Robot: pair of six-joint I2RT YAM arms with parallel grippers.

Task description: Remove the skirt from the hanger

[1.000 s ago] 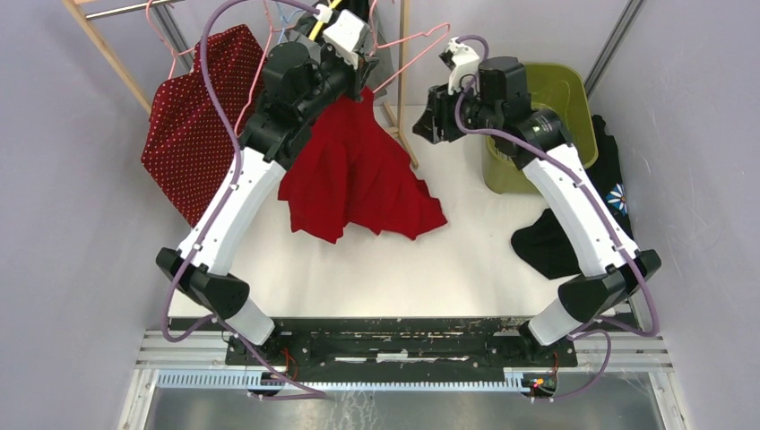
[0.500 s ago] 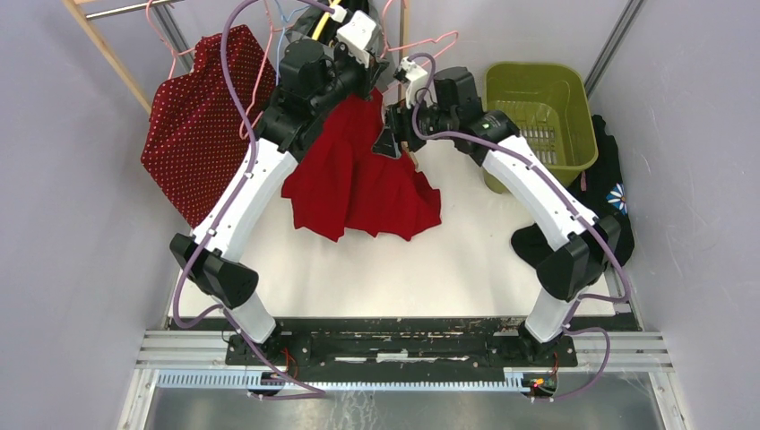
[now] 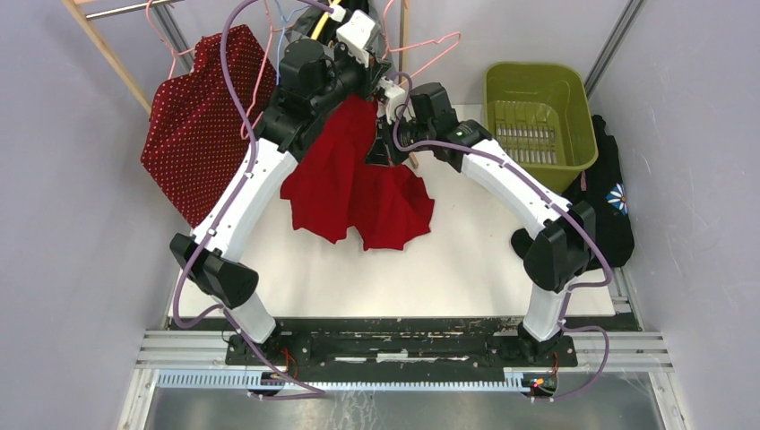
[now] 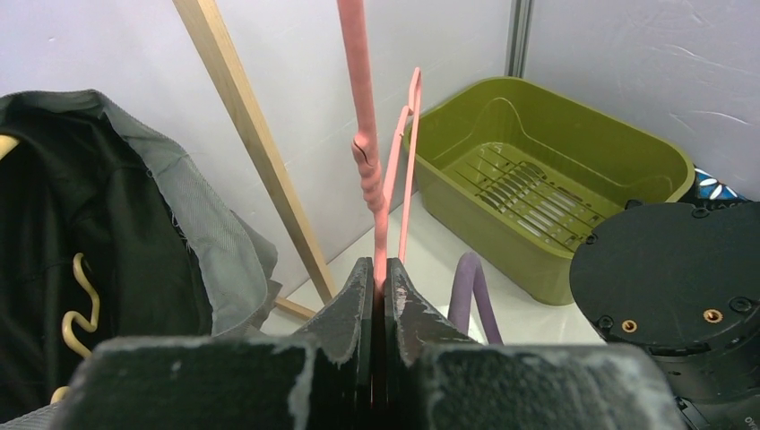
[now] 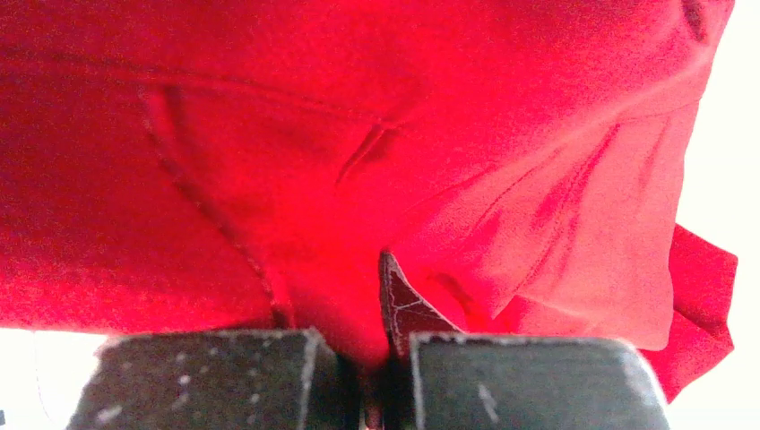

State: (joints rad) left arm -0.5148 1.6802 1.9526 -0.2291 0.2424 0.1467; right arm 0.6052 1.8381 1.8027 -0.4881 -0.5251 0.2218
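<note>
Left jaws pinching hanger (image 4: 362, 98), right jaws seemingly skirt (image 5: 358, 134)

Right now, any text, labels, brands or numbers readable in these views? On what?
None can be read.
Basket, skirt and hanger: no print.
Black housing: a pale mark at the bottom right corner of the left wrist view, cut off and too small to read.
Black cloth right of the basket: a flower print, no letters.
</note>
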